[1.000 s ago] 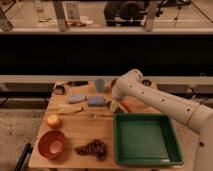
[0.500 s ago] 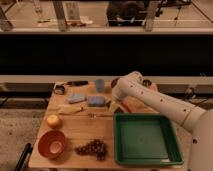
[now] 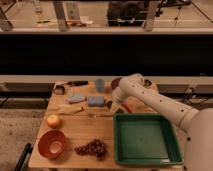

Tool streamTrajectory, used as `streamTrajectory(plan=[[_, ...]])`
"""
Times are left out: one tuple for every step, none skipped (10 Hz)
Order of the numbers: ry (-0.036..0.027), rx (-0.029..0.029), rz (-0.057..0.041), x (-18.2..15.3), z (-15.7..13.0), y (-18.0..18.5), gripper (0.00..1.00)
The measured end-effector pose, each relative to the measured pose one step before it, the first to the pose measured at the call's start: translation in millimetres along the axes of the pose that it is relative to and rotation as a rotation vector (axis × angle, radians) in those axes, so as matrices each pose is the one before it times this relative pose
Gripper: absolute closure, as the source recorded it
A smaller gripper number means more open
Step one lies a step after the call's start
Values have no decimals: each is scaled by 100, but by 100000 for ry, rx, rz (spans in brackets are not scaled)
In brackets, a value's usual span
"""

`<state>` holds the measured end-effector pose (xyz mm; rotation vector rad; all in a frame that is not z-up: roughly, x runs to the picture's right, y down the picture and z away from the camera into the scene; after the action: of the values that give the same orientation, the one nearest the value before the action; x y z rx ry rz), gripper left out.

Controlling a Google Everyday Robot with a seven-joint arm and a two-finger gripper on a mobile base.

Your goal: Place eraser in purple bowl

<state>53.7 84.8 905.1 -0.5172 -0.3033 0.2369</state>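
Observation:
The purple bowl (image 3: 115,83) stands at the table's back, right of the blue cup, mostly hidden behind my white arm. My gripper (image 3: 113,106) hangs low over the table in front of the bowl, just right of the blue pads. A small dark shape (image 3: 108,104) lies at the gripper's tip; I cannot tell whether it is the eraser or part of the gripper. No other small black block shows.
Two blue-grey pads (image 3: 76,98) (image 3: 96,101) lie left of the gripper, a blue cup (image 3: 100,85) behind them. A green tray (image 3: 145,139) fills the front right. An orange bowl (image 3: 52,144), an apple (image 3: 53,121) and grapes (image 3: 92,148) sit front left. A black-handled tool (image 3: 70,85) lies at the back left.
My arm has moved a little down, bringing the gripper closer to the table. The objects on the table have not moved.

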Motion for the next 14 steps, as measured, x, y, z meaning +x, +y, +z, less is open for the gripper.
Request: streamTrajectory(plan=[[-476,-1064,399,232,257,10,20],[-565,-1100,351,213,282,56,21],[-537,-903,191,125,164,40,25],[-473,-844,208,120,143,42,26],[-490,-823,63,92,176,50,26],[-424,-562,41,63,93,14,26],[-230,-440,65,60,68,18,26],[-298,-615,162,112,105,39,26],[-148,-535,36,77,73,29,26],[-134,-384,39,69,63,26,26],[-207,-384,-54,11,54,9,26],[-88,-480,-78,53,60,39,29],[-220,-532,-286,25,52,66,39],[-274,-174,-185,83,-31,38,48]])
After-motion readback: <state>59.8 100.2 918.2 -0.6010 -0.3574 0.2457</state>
